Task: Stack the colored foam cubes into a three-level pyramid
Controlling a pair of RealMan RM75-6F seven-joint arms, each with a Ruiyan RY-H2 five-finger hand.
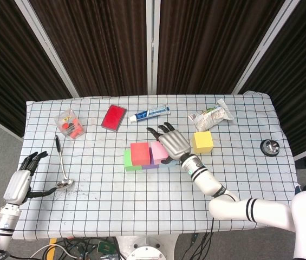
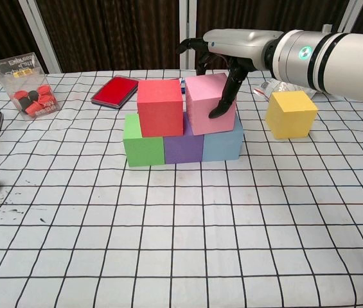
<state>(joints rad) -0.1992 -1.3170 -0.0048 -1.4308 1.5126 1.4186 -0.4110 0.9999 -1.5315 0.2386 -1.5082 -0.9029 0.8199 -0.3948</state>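
Observation:
Green (image 2: 141,142), purple (image 2: 183,147) and blue (image 2: 223,144) cubes form a row on the table. A red cube (image 2: 160,107) sits on the green and purple ones. Beside it, a pink cube (image 2: 207,102) rests on the purple and blue cubes, slightly turned. My right hand (image 2: 223,54) grips the pink cube from above, thumb on its front face and fingers behind. In the head view this hand (image 1: 171,143) covers part of the pink cube (image 1: 157,153). A yellow cube (image 2: 290,114) stands alone to the right. My left hand (image 1: 18,183) hangs open off the table's left edge.
A spoon (image 1: 62,162) lies near the left edge. Along the back are a clear box of red pieces (image 1: 69,124), a red flat case (image 1: 114,117), a toothpaste tube (image 1: 149,114) and a foil packet (image 1: 211,115). A small metal cup (image 1: 270,147) sits at far right.

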